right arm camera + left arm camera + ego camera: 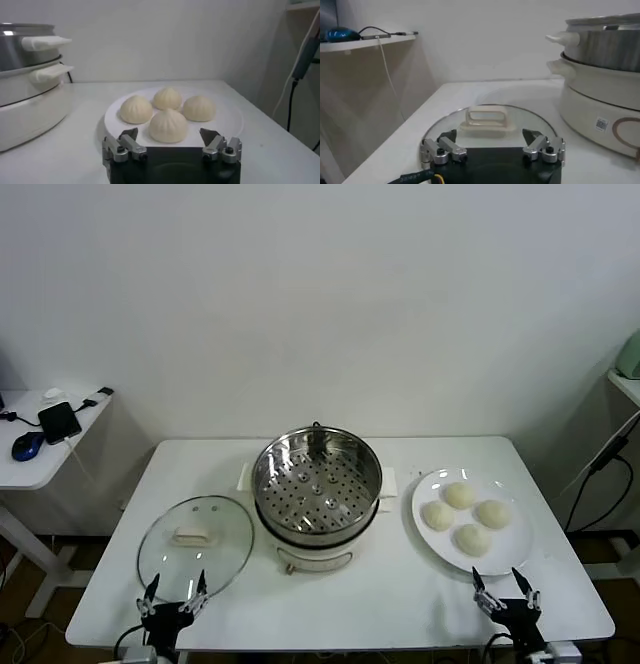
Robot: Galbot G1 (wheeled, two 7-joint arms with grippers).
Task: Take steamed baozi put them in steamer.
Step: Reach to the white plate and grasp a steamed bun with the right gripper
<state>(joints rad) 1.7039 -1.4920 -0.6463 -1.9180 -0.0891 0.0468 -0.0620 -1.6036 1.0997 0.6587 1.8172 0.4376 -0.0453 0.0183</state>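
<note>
Several cream-white baozi (472, 538) lie on a flat white plate (505, 552) at the table's right; they also show in the right wrist view (168, 125). The steel steamer (316, 480) with its perforated tray stands empty at the table's middle on a white base, and its side shows in both wrist views (30, 85) (600, 95). My right gripper (506, 588) is open and empty at the front edge, just short of the plate (169, 142). My left gripper (173, 596) is open and empty at the front left, at the near rim of the glass lid (490, 145).
The round glass lid (196, 544) with a white knob lies flat to the steamer's left. A side table (45, 434) at far left holds a phone, a blue mouse and cables. A cable hangs past the table's right edge (600, 469).
</note>
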